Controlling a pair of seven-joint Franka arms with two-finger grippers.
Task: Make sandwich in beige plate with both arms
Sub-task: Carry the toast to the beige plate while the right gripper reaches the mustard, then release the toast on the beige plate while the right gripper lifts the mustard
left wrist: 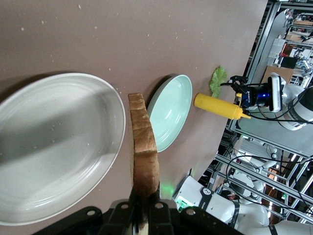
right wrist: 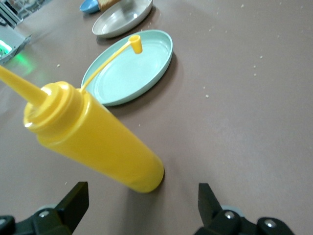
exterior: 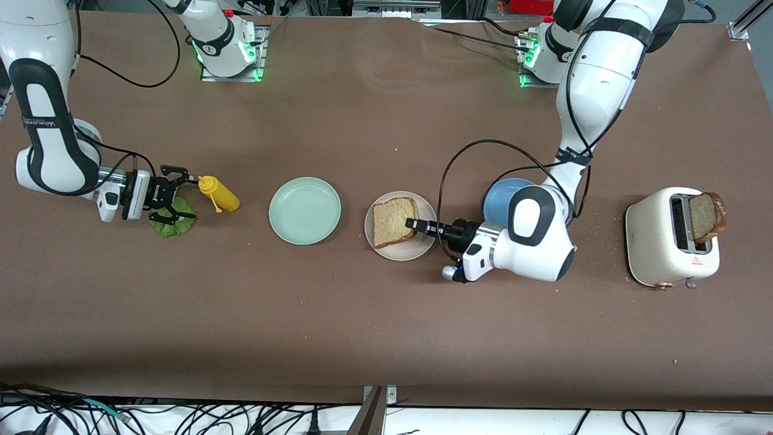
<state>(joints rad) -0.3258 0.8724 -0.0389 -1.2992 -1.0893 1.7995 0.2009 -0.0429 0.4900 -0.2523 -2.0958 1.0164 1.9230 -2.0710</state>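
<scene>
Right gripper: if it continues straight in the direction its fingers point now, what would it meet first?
Most likely the yellow squeeze bottle. The right gripper, open over the lettuce leaf, points toward the bottle, which the right wrist view shows lying just ahead between the fingers. Height is hard to judge, so it might pass above.

Left pincer (exterior: 413,223) clamped shut; right pincer (exterior: 181,194) spread wide.

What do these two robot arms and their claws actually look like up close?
Both are glossy white arms with rounded shells and black joint bands; black cables loop loosely alongside them. The left arm ends in the black two-finger left gripper; the right arm, with small lettering on its black band, carries the black right gripper. Green lights glow at both bases.
</scene>
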